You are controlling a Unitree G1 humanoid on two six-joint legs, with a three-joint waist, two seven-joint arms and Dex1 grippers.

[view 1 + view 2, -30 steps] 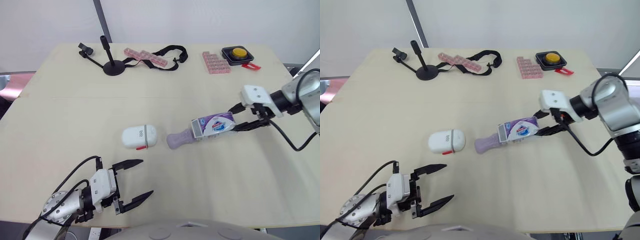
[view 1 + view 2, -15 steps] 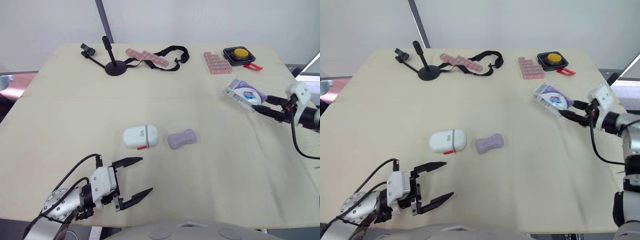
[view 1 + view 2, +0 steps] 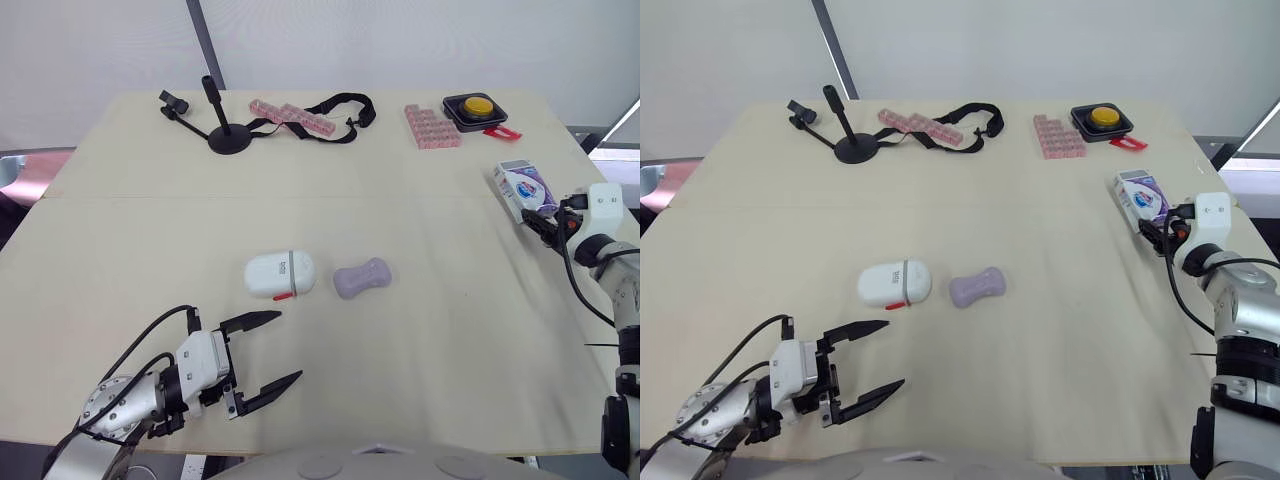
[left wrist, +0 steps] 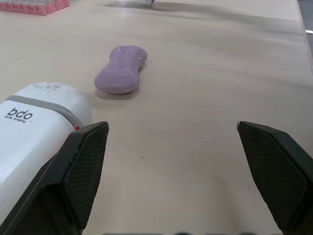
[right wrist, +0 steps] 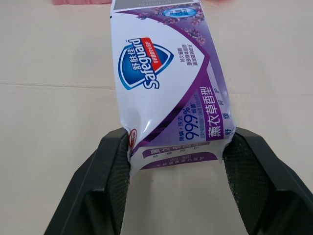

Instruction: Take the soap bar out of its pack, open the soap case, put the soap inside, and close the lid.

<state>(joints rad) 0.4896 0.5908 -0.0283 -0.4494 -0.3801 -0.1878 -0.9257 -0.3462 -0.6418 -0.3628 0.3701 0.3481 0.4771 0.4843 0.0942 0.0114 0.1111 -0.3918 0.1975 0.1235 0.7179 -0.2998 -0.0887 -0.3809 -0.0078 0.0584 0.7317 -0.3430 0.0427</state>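
**Soap bar out of its pack; soap case yet to be opened**

Head views: the white soap case lies shut on the table, with a red tab on its near side. The purple soap bar lies bare just to the robot's right of the case, close but not touching it. The pack is well to the right of the case, by the table edge, and the right gripper holds it by one end. The left gripper hovers nearer the robot than the case, spread wide and holding nothing. Far beyond the case sit a black stand, a strap, pink pill boxes and a yellow button box, all well clear of the work.

Left wrist view: the case fills the space beside one finger, and the soap bar lies past the case. Bare table shows between the open fingers.

Right wrist view: both fingers clamp the pack's crimped end. Whether its far end rests on the table cannot be told.

The unpacking step looks done, and opening the case comes next. That probably calls for the right gripper to let go of the pack well away from the case, and for one gripper to steady the case while the other works the lid. The soap bar beside the case could get nudged.
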